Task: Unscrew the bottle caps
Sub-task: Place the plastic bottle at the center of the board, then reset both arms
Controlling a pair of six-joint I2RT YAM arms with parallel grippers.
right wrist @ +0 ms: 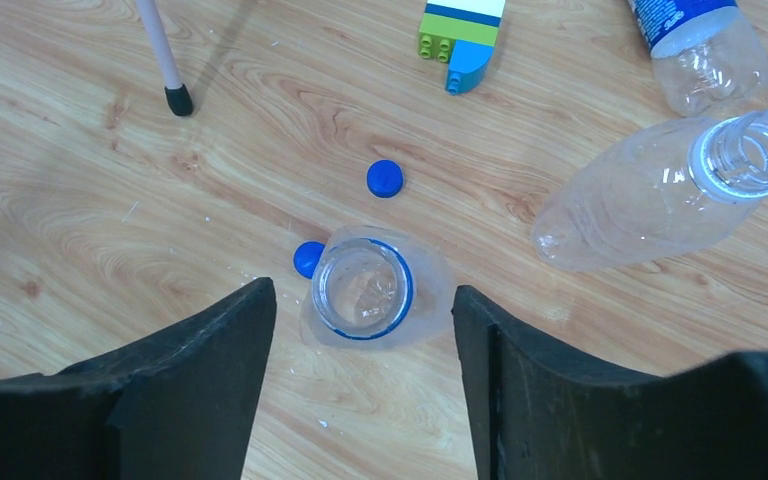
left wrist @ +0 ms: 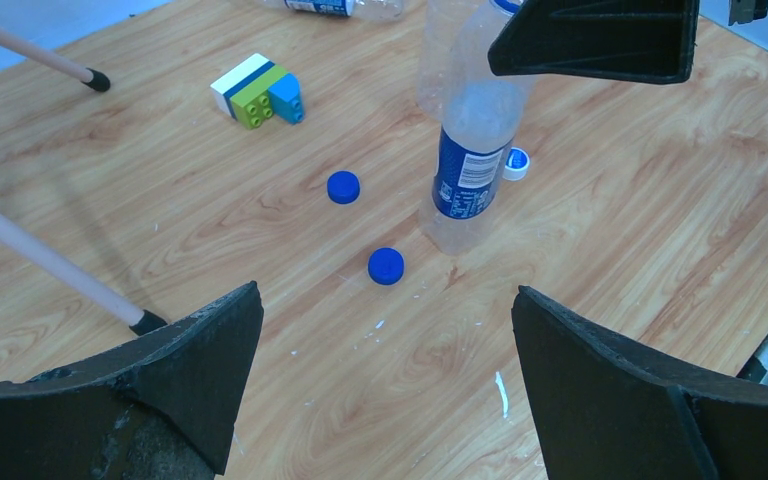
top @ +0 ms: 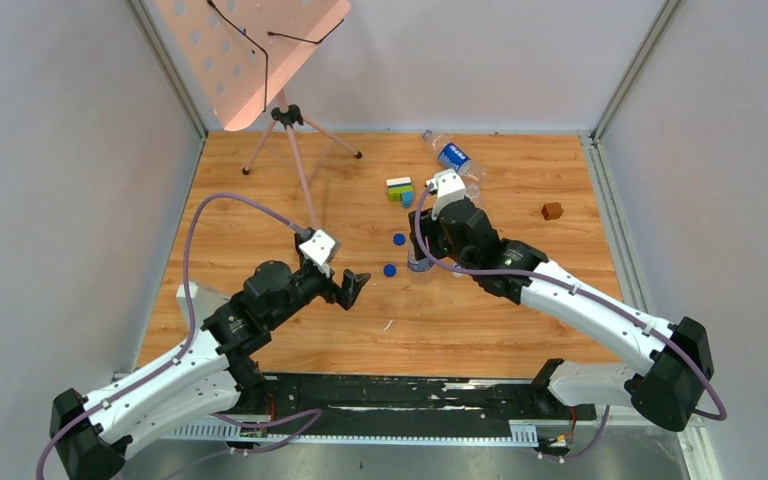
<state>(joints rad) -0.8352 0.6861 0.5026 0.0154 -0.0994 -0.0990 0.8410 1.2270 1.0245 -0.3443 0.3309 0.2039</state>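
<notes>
1. Wood-grain tabletop [top: 260, 190] between grey walls. One standing bottle [left wrist: 468, 175], with a blue label, is upright near the middle. Its mouth is bare, with only a blue ring round the neck.
2. The right gripper [right wrist: 360, 296] reaches in tilted from the right at that bottle's neck. Its fingers are spread to either side of the neck and grip nothing, so the bottle stands by itself.
3. The left gripper [top: 355, 286] is spread wide and empty. It hovers on the near-left, apart from the bottle.
4. A blue cap [right wrist: 385, 178] lies flat near the bottle. A second blue cap [right wrist: 307, 258] lies just beside the bottle's base, half hidden by its shoulder from above. A whitish cap [left wrist: 516, 162] lies close by on the other side.
5. Judging by the bare mouth, the step in hand is getting clear of this bottle. The right gripper should rise straight up with both fingers evenly apart. The bottle is thin, crinkly and looks empty, so one brush from a pad would likely tip it onto the caps.
6. The unlabelled bottle [right wrist: 650, 200] stands upright with its mouth open too. The far bottle [top: 453, 157] lies beyond the toy blocks [top: 400, 189], and I cannot tell whether it is capped. That should be checked first. If it is capped, one gripper should pin the body against rolling while the other turns the cap.
</notes>
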